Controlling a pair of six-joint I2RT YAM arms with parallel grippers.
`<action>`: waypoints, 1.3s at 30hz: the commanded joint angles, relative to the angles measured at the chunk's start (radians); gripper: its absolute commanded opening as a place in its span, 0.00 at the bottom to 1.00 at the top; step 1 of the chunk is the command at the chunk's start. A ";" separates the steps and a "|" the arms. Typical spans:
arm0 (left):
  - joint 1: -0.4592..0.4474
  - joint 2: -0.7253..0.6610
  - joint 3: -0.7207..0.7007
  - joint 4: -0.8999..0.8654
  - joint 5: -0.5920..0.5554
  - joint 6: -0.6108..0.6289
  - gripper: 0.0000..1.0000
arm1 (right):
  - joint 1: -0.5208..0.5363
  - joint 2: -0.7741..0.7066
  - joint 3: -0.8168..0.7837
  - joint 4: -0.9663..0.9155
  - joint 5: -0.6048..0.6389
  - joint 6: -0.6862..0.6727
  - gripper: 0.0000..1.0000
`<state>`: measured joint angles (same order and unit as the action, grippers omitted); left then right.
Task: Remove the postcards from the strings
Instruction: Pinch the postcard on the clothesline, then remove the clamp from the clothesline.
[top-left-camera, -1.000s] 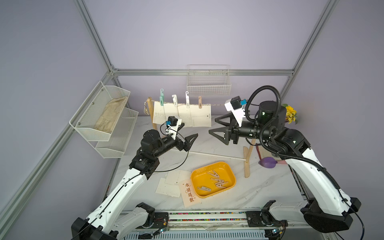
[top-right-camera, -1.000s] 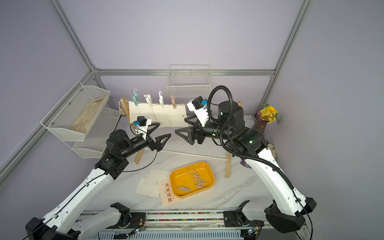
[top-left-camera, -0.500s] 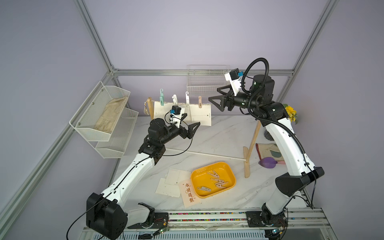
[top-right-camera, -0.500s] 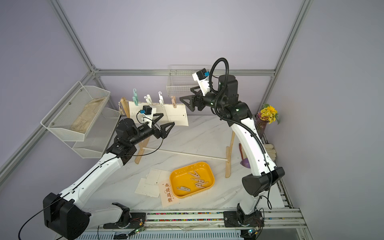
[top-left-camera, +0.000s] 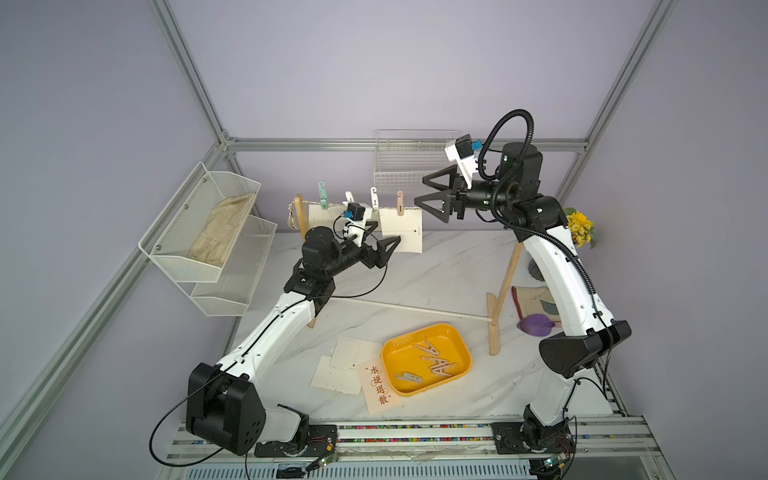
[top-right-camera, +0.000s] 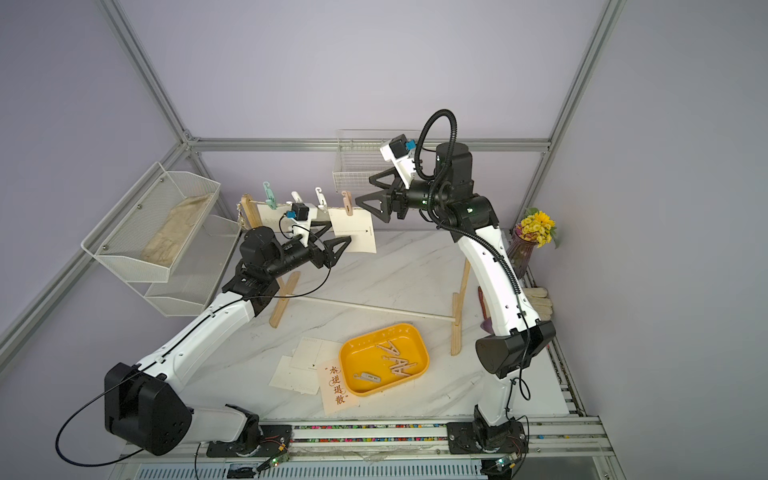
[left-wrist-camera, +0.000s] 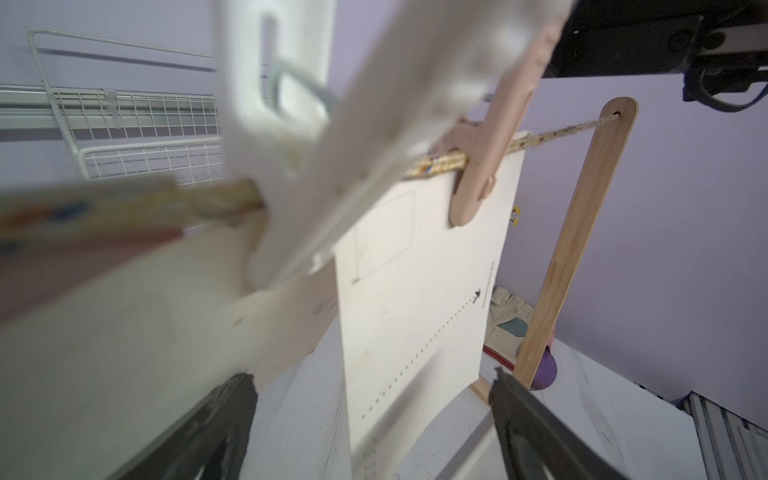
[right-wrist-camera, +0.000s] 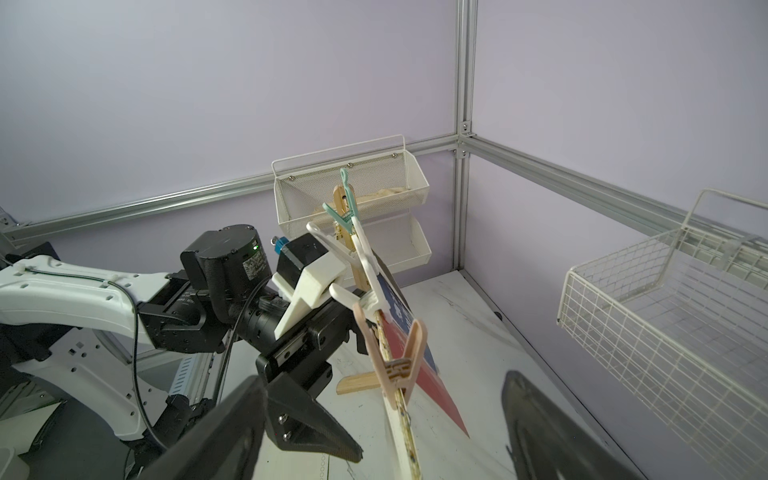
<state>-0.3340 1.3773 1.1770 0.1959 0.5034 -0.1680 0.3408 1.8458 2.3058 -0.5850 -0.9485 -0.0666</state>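
below the string (left-wrist-camera: 440, 160), the left gripper (top-left-camera: 386, 233) is hovering with jaws spread, the left edge of the rightmost postcard (top-left-camera: 406, 232) lying between its fingers. the postcard is hanging flat along the string, its beige clothespin (top-left-camera: 400, 203) pinching the top edge. just right of that pin, the right gripper (top-left-camera: 420, 190) is hovering open at pin height, nearer to it.

Matt cream paper makes the postcards (top-left-camera: 401, 230); the rope (left-wrist-camera: 540, 137) is rough twisted fibre. Pale bare wood forms the posts (top-left-camera: 505, 282). The tabletop (top-left-camera: 436, 270) is smooth marble-patterned, the tray (top-left-camera: 399, 357) glossy yellow plastic, the wall baskets (top-left-camera: 178, 216) white-coated metal mesh.
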 joint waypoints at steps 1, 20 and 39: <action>0.007 -0.001 0.056 0.069 0.049 -0.016 0.83 | -0.005 0.023 0.024 -0.020 -0.049 -0.044 0.89; 0.007 -0.009 -0.018 0.147 0.101 -0.040 0.38 | 0.045 0.160 0.133 -0.007 -0.080 0.008 0.88; 0.021 0.027 -0.004 0.176 0.090 -0.142 0.09 | 0.104 0.166 0.106 0.027 -0.055 -0.002 0.52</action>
<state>-0.3229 1.3972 1.1751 0.3214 0.5922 -0.2752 0.4408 2.0457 2.4409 -0.5869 -1.0008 -0.0460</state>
